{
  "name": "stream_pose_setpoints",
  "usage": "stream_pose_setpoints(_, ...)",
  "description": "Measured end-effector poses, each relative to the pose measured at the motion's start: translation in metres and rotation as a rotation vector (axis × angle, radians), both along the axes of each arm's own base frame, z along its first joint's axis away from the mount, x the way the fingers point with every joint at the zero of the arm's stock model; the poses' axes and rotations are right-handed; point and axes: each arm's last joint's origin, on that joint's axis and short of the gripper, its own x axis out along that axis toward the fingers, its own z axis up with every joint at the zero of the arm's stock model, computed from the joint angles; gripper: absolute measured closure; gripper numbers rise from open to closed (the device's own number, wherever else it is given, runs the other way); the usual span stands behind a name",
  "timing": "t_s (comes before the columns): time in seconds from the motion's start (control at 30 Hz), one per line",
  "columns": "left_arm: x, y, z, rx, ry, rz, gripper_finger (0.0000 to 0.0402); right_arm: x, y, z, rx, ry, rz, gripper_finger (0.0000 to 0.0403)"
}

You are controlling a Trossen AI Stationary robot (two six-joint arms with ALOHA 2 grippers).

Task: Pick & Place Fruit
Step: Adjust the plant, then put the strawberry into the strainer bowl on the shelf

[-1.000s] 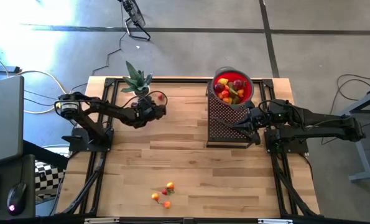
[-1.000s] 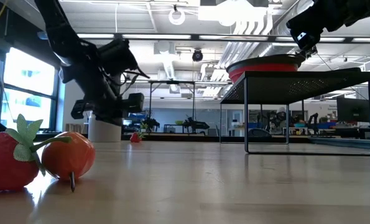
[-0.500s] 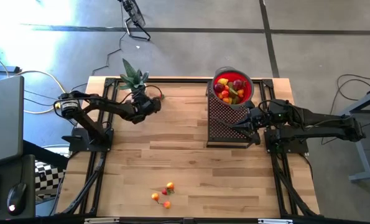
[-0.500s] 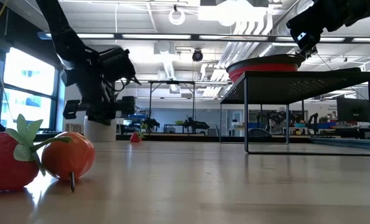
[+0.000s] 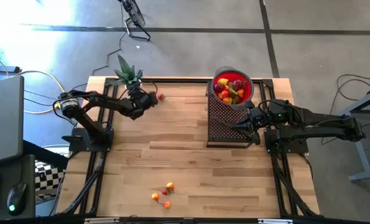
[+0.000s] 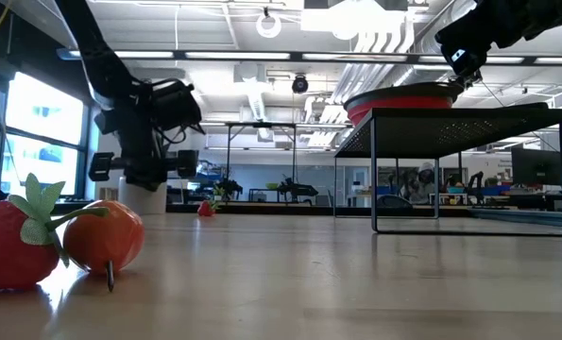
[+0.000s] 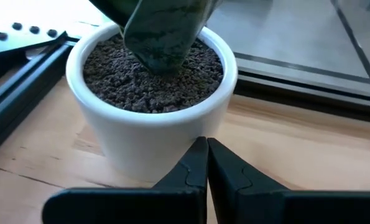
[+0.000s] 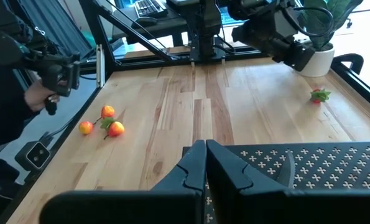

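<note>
Left gripper, fingers pressed together, is touching the white pot at far left; right gripper, also closed, is hovering over the mesh rack; fruit is sitting in the red bowl, five more lying on the table

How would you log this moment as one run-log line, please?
left gripper: shut, against potted plant | right gripper: shut, over mesh stand | red bowl: holds fruit
</note>
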Motion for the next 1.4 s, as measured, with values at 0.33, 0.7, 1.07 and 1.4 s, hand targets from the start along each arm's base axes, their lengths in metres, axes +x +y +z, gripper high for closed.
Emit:
stream_pose_setpoints(0.33,-0.007,0.009,0.000,0.000,-0.017,0.054,0.0401,0.000,0.000,0.000,0.000,0.000,-0.002,0.0398)
stream_pose_setpoints(0.7,0.002,0.004,0.004,-0.074,-0.067,-0.090,0.0401,0.000,0.000,0.000,0.000,0.000,-0.002,0.0398)
stream_pose_setpoints(1.07,0.033,-0.020,0.069,0.049,0.033,-0.537,0.0401,0.000,0.000,0.001,0.002,-0.006,-0.002,0.0398)
stream_pose_setpoints(1.4,0.038,-0.020,0.076,0.056,0.022,-0.581,0.0401,0.000,0.000,0.001,-0.001,-0.007,0.000,0.0398)
